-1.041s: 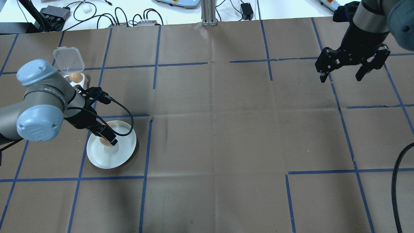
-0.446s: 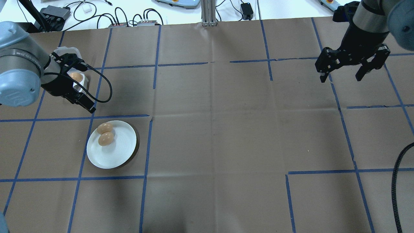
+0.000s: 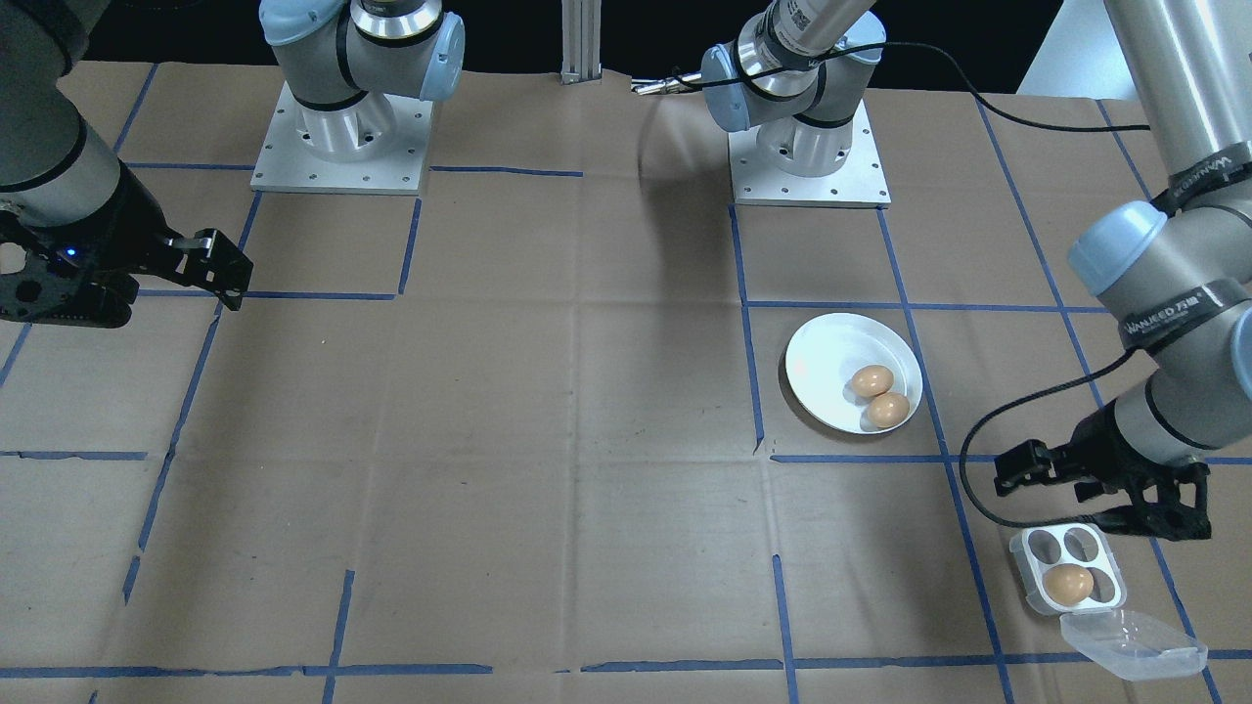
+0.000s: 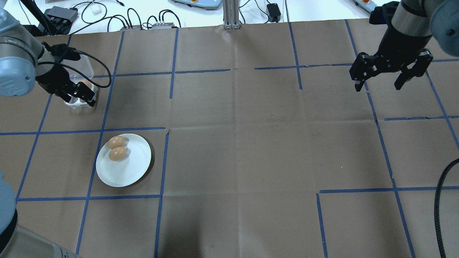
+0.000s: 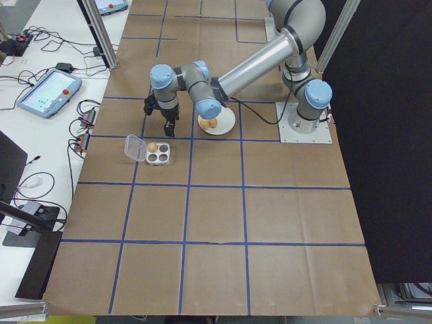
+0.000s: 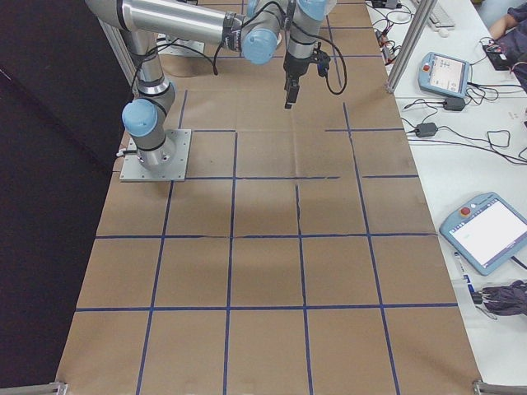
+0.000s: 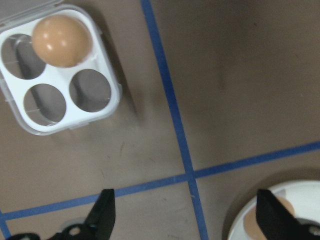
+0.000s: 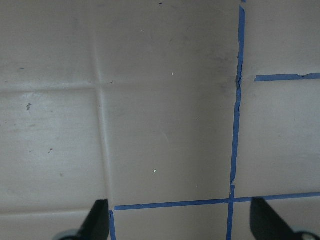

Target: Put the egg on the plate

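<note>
The round white plate (image 4: 125,172) lies on the brown paper at the left, with two brown eggs (image 4: 118,153) side by side on its far part. Another egg (image 7: 61,40) sits in one cup of the small white four-cup tray (image 3: 1037,550); its other cups are bare. My left gripper (image 4: 78,95) hangs open over the tray's near edge, holding nothing. In the left wrist view the left gripper (image 7: 185,207) stands between tray and plate (image 7: 300,192). My right gripper (image 4: 378,87) hovers open and holding nothing at the far right.
The tray's clear lid (image 3: 1130,645) lies flipped open on the side away from the plate. Blue tape lines grid the paper. An aluminium post (image 4: 231,14), cables and boxes (image 4: 61,14) line the far edge. A black cable (image 4: 441,200) hangs at the right.
My left gripper let go of an egg on the plate beside the first one, then lifted and moved away to over the egg tray. The right arm has not moved.
</note>
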